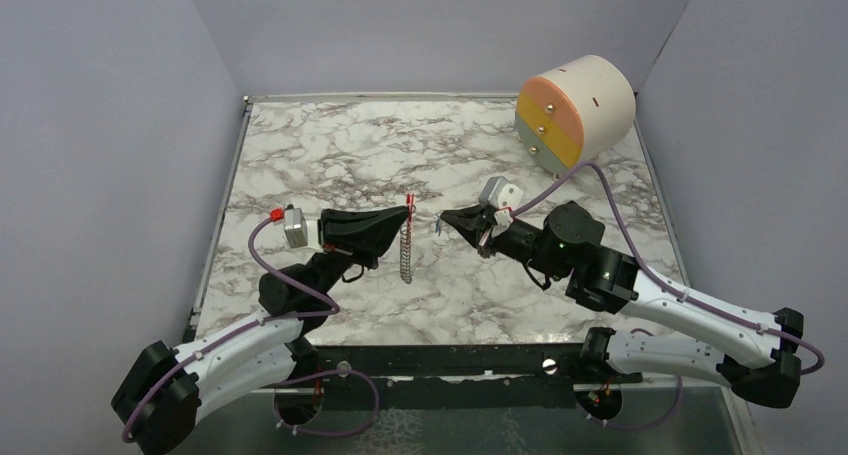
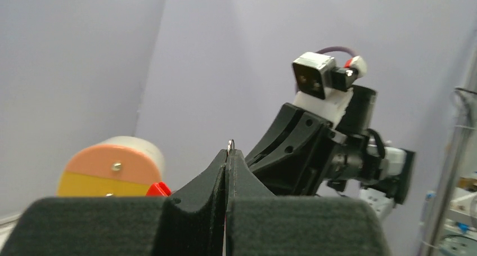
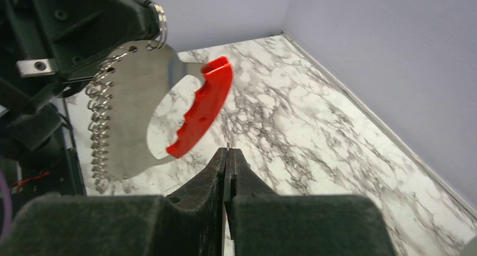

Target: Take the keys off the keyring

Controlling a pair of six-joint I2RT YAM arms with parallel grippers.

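Both pairs of jaws are pressed together, as I see them from my station. On the left, the left gripper (image 1: 404, 215) is clamped on the top of the keyring (image 1: 405, 253), and in its own wrist view a small wire ring (image 2: 230, 144) sticks up from between the black tips. Below this grip a row of grey wire rings runs down the keyring's edge over the marble table (image 1: 330, 145); whether its low end touches the surface, I cannot tell. The right wrist view shows me a flat silvery plate (image 3: 135, 104) with a red curved grip (image 3: 201, 107) and the wire rings threaded through its edge. Just to the right, the right gripper (image 1: 447, 218) faces the left one, the two tips near but apart. It is closed on the key (image 1: 437, 225), a tiny blue piece at its tip, and a thin metal bit (image 3: 227, 146) shows between its fingers. In the top view I see a gap between the key and the keyring. Far on the right a pale cylinder (image 1: 590, 100) lies on its side, its round face in peach and yellow bands with small knobs (image 1: 549, 108)
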